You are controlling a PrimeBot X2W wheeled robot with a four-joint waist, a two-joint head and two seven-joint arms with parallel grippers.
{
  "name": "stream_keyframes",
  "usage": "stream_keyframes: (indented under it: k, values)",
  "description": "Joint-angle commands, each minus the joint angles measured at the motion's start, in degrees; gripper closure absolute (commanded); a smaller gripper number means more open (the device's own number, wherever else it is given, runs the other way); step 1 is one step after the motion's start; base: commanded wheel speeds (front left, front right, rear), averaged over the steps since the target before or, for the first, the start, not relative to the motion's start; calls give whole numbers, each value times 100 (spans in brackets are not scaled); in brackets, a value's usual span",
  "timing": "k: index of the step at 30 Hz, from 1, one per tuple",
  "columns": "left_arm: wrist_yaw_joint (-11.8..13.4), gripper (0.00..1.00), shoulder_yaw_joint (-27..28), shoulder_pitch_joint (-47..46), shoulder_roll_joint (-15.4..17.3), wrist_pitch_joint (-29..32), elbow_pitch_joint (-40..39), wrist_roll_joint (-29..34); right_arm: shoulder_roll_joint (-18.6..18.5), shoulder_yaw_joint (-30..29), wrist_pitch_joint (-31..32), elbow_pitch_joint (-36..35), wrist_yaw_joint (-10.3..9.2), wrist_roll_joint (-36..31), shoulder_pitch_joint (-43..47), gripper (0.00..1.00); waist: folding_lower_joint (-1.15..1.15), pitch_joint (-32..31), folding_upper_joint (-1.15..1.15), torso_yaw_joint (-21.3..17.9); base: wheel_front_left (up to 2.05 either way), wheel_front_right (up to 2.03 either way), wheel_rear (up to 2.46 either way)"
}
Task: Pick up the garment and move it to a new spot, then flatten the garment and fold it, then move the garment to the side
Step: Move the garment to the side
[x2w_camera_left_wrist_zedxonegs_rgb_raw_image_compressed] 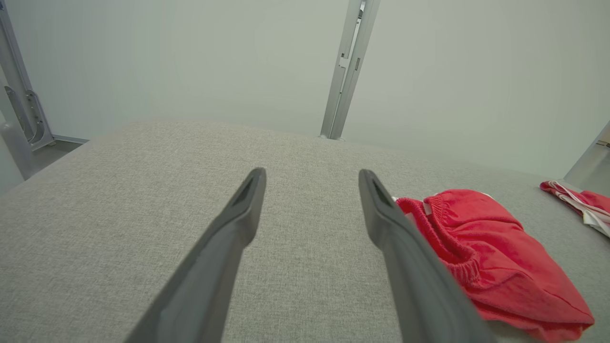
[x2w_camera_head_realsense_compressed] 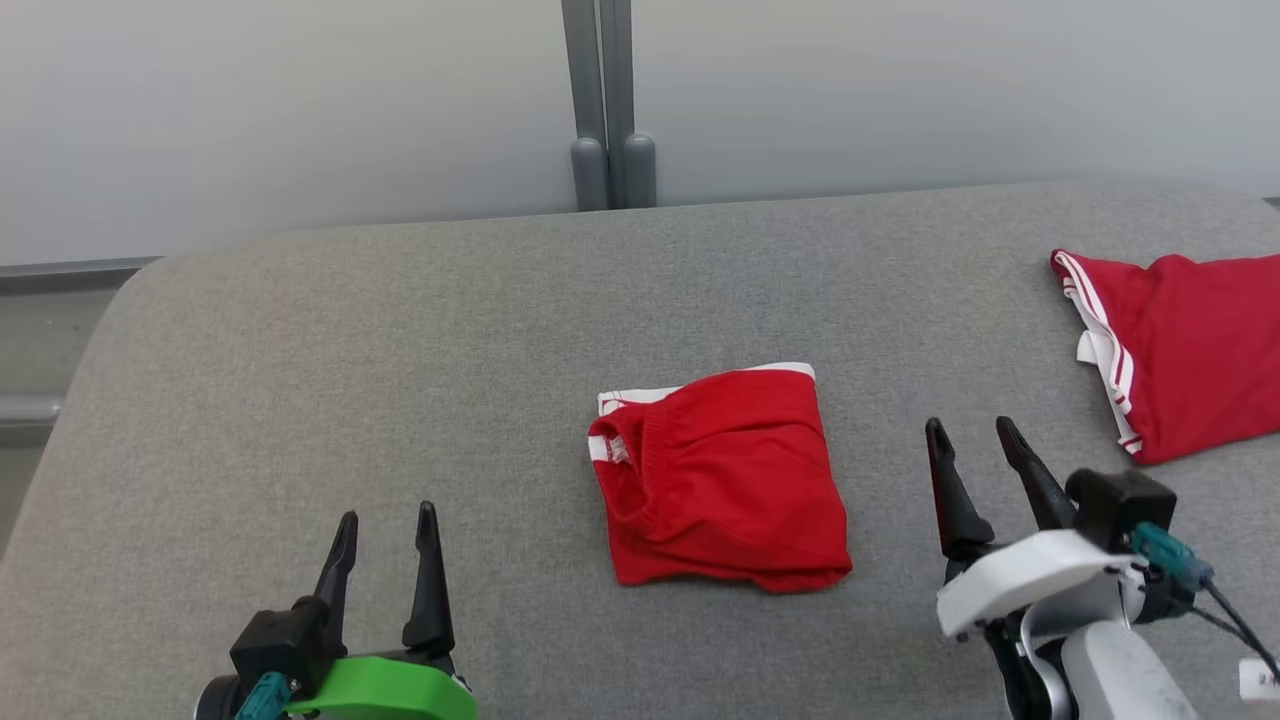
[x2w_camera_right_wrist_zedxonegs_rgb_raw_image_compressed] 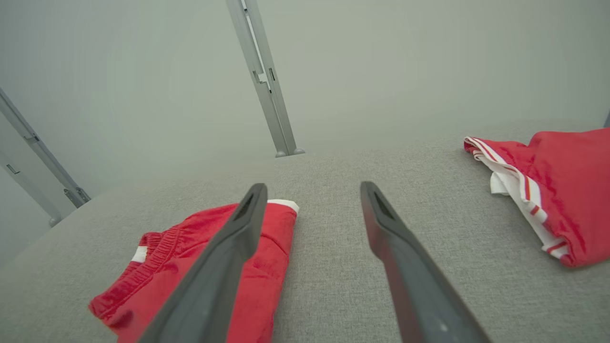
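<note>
A red garment point(x2w_camera_head_realsense_compressed: 720, 480) with white trim lies folded into a small square near the middle of the grey padded table point(x2w_camera_head_realsense_compressed: 400, 350). Its elastic waistband faces left. My left gripper point(x2w_camera_head_realsense_compressed: 388, 522) stands open at the lower left, well clear of the garment point(x2w_camera_left_wrist_zedxonegs_rgb_raw_image_compressed: 486, 247), which lies to the right of its fingers in the left wrist view. Close to the garment's right side, my right gripper point(x2w_camera_head_realsense_compressed: 972, 430) is open too and holds nothing. In the right wrist view the garment point(x2w_camera_right_wrist_zedxonegs_rgb_raw_image_compressed: 200, 267) lies under and left of the left finger.
A second red garment point(x2w_camera_head_realsense_compressed: 1180, 350) with white stripes lies at the table's right edge, also in the right wrist view point(x2w_camera_right_wrist_zedxonegs_rgb_raw_image_compressed: 557, 186). A grey post point(x2w_camera_head_realsense_compressed: 605, 110) stands behind the table against a pale wall. The table's rounded left corner lies at the back, well away from the left gripper.
</note>
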Motion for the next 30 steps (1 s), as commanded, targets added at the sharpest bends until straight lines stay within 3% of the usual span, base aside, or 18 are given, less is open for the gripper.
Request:
stream_keyframes:
  k: [1, 8, 12, 20, 28, 29, 30]
  values:
    - [-32, 0, 1, 74, -22, -13, 10, 62, -101, -23, 249, 52, 2, 43, -200, 0, 0, 28, 0, 33, 0, 0, 0]
    - [-83, 0, -26, -103, -63, -13, 5, 54, -554, 322, 1860, 404, 2, 754, -926, 0, 0, 334, 0, 229, 0, 0, 0]
    - [-108, 0, -41, -244, -85, -13, 16, 48, -664, 528, 2476, 739, 2, 1281, -1253, 0, 0, 572, 0, 400, 0, 0, 0]
    - [-114, 0, -19, -433, -106, -13, 24, 61, -674, 736, 2984, 1492, 2, 1940, -1711, 0, 0, 916, 0, 710, 0, 0, 0]
    - [-82, 0, -27, -511, -112, -13, -2, -23, -678, 889, 3249, 2129, 2, 2193, -2033, 0, 0, 1048, 0, 819, 0, 0, 0]
    - [-71, 0, -24, -519, -112, -13, -7, -33, -677, 920, 3225, 2192, 2, 2198, -2080, 21, 0, 1063, 0, 819, 0, 0, 0]
    - [-63, 0, -24, -529, -111, -13, -14, -34, -674, 952, 3211, 2244, 1, 2210, -2124, 60, 0, 1078, 0, 816, 0, 0, 0]
